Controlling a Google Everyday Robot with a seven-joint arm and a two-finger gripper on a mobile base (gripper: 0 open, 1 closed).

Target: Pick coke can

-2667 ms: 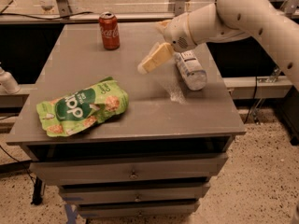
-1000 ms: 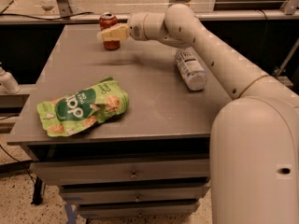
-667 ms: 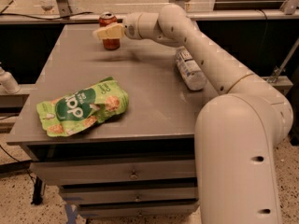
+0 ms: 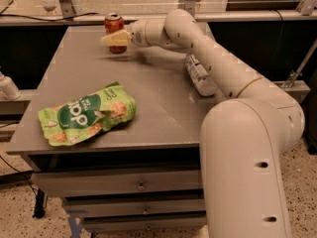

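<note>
Near the back edge of the grey surface (image 4: 158, 108), the coke can (image 4: 114, 21) is seen standing upright, its silver top and the upper part of its red body in plain view. Across the middle of the can the pale tip of the tool (image 4: 115, 38) is laid, so that the can's mid-section is covered and only a strip of red is shown below it. The tool is held level, pointing to the left, at the end of the cream-coloured arm (image 4: 218, 68), which is stretched over the surface from the large rounded joint at the lower right. Whether the tool is spread around the can, pressed onto it, or merely placed in front of it cannot be told from this view.

Near the front left corner a crumpled green snack bag (image 4: 88, 115) is laid flat, well apart from the can. On the right side a white plastic bottle (image 4: 198, 77) is found lying on its side, partly hidden behind the arm. Beneath the surface, grey drawers (image 4: 141, 185) are stacked
</note>
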